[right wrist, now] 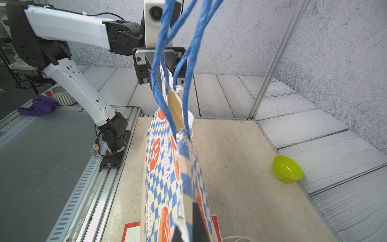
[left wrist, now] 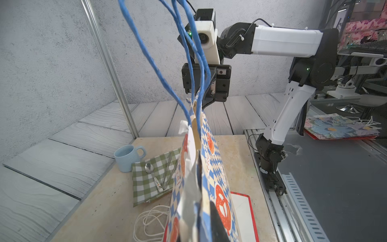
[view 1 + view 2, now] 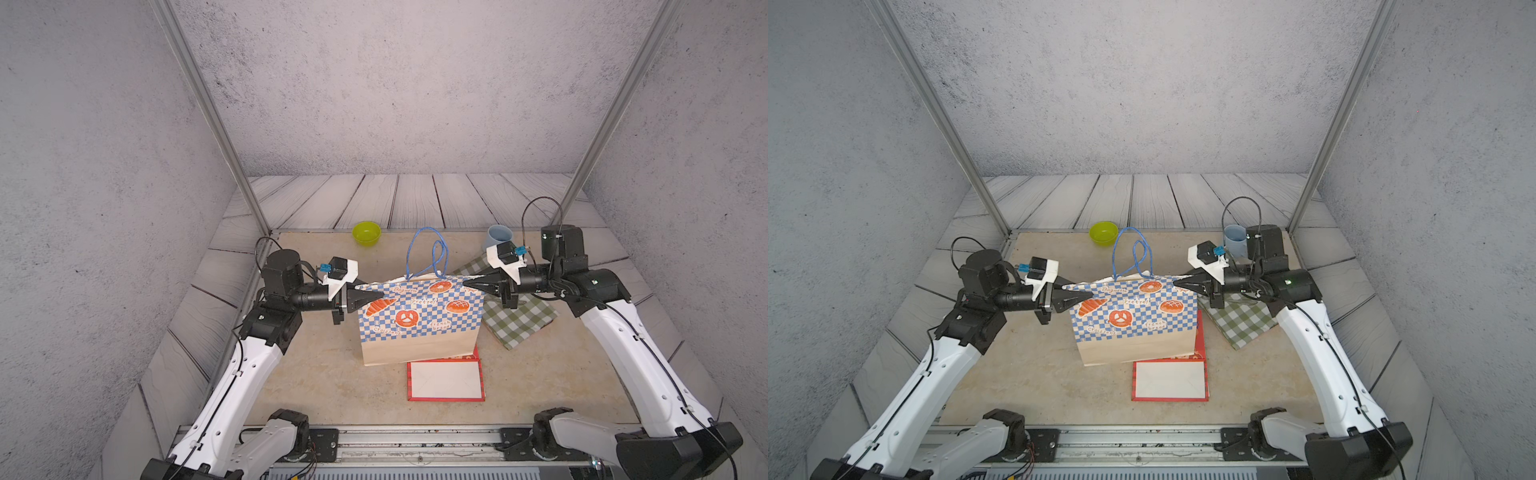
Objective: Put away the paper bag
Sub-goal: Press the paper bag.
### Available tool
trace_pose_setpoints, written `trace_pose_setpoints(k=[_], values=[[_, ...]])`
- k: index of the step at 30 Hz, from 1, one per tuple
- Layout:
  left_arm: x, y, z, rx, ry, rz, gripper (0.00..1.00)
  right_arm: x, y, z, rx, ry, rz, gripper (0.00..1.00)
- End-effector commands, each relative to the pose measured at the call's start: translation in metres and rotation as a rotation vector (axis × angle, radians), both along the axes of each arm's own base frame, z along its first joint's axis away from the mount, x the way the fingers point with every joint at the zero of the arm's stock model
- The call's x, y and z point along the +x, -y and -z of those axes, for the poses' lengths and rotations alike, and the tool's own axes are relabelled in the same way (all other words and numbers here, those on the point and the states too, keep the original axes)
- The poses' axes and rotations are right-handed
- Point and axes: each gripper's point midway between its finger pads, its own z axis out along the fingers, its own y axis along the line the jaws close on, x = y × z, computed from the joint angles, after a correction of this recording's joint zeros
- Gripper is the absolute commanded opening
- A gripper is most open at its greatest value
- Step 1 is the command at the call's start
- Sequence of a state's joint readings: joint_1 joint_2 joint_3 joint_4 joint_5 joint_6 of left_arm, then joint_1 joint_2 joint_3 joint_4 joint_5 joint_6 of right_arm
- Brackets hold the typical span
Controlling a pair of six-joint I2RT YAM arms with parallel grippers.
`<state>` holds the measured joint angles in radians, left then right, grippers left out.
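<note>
A: While both arms hold it, where is the paper bag in both top views?
B: Upright and flattened over the middle of the table. The left gripper is clenched on one upper corner, the right gripper on the other. Its lower edge is near a red-edged sheet; if they touch, I cannot tell.
A: And the left wrist view?
B: The blue handles stand loose above the bag. I think they can catch on a finger during folding. A mug and a spoon on a checked cloth lie near; a swinging bag can hit them.
A: The right wrist view?
B: Only thin paper is pinched. If the arms pull apart, it may tear or slip out.
</note>
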<state>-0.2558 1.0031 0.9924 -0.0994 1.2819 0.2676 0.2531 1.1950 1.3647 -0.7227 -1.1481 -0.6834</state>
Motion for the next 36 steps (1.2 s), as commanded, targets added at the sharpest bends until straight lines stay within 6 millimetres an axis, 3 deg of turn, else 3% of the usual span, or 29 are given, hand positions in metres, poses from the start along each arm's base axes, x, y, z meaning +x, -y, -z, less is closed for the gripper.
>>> trace_pose_setpoints(k=[1,3,7,10,14,20,24,36], values=[[-0.005,0.001,-0.007,-0.007,0.03,0.025,0.0,-0.001,0.0,-0.013,0.009,0.032,0.01,0.0],[-0.004,0.0,-0.011,-0.009,0.045,0.013,0.0,0.0,0.002,-0.012,-0.006,0.028,0.036,0.06],[-0.007,0.0,-0.023,-0.02,0.076,0.014,0.0,-0.007,0.007,-0.009,-0.03,0.024,0.073,0.46],[-0.013,0.0,-0.035,-0.034,0.086,0.034,0.0,-0.013,0.011,-0.007,-0.026,0.027,0.109,0.63],[-0.025,-0.001,-0.047,-0.048,0.094,0.057,0.0,-0.014,0.014,-0.008,0.01,0.02,0.152,0.74],[-0.041,-0.004,-0.065,-0.068,0.101,0.082,0.0,-0.023,0.013,-0.016,0.066,0.018,0.129,0.73],[-0.045,-0.005,-0.076,-0.079,0.107,0.088,0.0,-0.038,0.01,-0.021,0.105,0.038,0.03,0.63],[-0.04,-0.003,-0.076,-0.079,0.106,0.083,0.0,-0.036,0.015,-0.034,0.172,-0.027,0.046,0.32]])
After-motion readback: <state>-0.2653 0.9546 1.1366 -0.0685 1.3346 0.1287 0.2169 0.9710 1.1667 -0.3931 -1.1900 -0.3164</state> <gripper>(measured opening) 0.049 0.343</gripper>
